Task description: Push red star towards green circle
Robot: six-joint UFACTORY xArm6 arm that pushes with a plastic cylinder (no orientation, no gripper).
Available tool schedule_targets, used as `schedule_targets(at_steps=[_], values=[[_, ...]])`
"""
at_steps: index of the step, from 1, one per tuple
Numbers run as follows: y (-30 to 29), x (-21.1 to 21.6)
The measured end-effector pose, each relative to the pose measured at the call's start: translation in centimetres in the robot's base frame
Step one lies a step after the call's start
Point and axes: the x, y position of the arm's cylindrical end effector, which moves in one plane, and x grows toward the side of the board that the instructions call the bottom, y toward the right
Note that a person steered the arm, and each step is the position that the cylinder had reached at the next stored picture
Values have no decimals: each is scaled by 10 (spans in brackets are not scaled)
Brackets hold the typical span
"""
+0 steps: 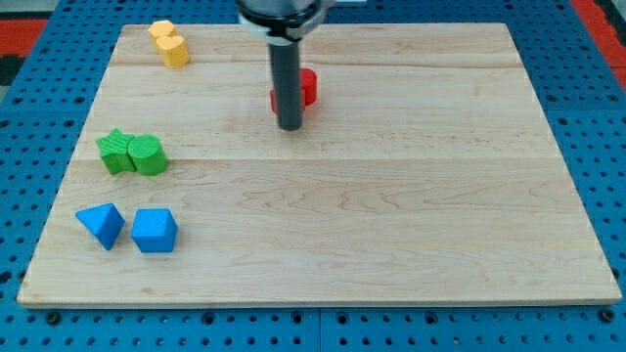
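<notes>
A red block [306, 88], its shape partly hidden by the rod, sits near the view's top centre of the wooden board [411, 196]. My tip [290, 127] rests on the board just below and left of it, the rod covering its left part. The green circle [149, 154] lies at the view's left, touching a green star [115, 151] on its left side. The red block is far to the right of and above the green circle.
A yellow block [169, 43] lies at the view's top left. A blue triangle-like block [102, 224] and a blue block [155, 231] lie at the bottom left. A blue perforated table surrounds the board.
</notes>
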Motion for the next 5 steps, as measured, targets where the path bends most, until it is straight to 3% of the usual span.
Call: schedule_targets(at_steps=[1,2,3,5], values=[[41,-19],[43,-44],[23,-56],[-51,-24]])
